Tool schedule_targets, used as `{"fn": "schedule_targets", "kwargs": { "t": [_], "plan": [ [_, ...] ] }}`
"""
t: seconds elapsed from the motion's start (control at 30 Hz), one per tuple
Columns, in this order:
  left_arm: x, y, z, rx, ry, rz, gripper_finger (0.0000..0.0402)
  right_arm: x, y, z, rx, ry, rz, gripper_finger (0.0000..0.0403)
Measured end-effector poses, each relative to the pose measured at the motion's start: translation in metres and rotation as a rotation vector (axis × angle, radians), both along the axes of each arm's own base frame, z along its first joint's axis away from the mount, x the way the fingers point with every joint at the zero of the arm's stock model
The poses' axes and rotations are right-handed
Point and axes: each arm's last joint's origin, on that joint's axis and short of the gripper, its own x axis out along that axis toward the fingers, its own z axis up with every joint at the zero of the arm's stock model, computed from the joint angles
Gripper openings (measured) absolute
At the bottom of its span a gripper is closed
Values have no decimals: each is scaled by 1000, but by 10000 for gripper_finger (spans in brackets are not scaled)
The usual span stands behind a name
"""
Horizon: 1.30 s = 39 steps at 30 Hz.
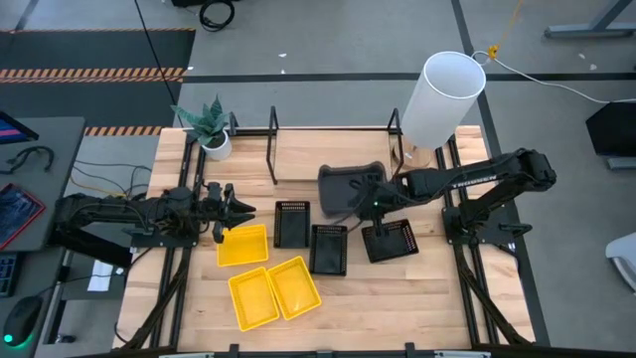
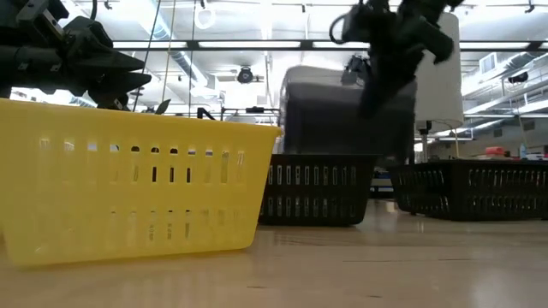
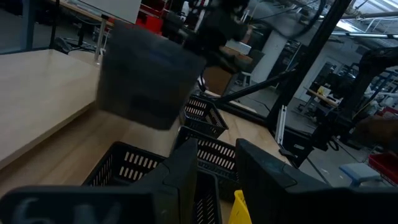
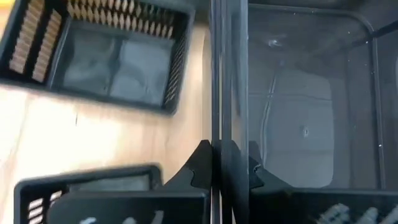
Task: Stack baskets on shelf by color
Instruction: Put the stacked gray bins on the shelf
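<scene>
We see the right gripper [image 1: 373, 202] reaching in from the right side of the table [image 1: 417, 298] and holding a smoky grey basket [image 1: 350, 189] off the surface. In the right wrist view its jaws are pinched tight on the basket's thin side wall [image 4: 216, 93], with the clear grey floor of the basket to one side. In the low view the grey basket [image 2: 342, 115] hangs in the air above the black ones, tilted a little, with the gripper [image 2: 385, 81] gripping it from above.

The shelf [image 1: 328, 154] lies just beyond the raised basket, at the far part of the table, its black wire uprights standing at either end.

Three black baskets rest on the table below and beside the grey one: one [image 1: 292, 223] to the left, one [image 1: 329, 249] in the middle, and one [image 1: 390, 242] under the right arm. Three yellow baskets sit nearer the left: one [image 1: 243, 245] just by the left gripper, and two [image 1: 250, 297] [image 1: 294, 286] side by side and touching, closer to the front edge.

The left gripper [image 1: 238, 209] hovers just above the far edge of the nearest yellow basket. Its jaws stand slightly apart and hold nothing, as the left wrist view shows [image 3: 214, 180].

A white cylinder [image 1: 442, 99] and a small potted plant [image 1: 211, 129] stand at the far corners.
</scene>
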Motion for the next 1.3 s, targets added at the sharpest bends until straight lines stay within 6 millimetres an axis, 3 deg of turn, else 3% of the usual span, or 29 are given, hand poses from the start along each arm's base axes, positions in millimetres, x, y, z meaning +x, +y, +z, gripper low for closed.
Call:
{"fn": "schedule_targets", "kwargs": {
  "t": [0.13,0.4,0.6,0.73,1.0,1.3],
  "plan": [
    [0,0,0,0,0,0,117,6,-7,13,-40,-60,-4,17],
    [0,0,0,0,0,0,117,7,-21,15,-53,-67,-30,17],
    [0,0,0,0,0,0,117,12,-29,5,-7,-37,-163,17],
    [0,0,0,0,2,0,117,18,-33,-8,-78,20,-303,17],
    [0,0,0,0,2,0,117,53,-45,-10,-112,83,-564,18],
    [0,0,0,0,2,1,117,75,-84,17,-68,65,-727,18]
  ]
}}
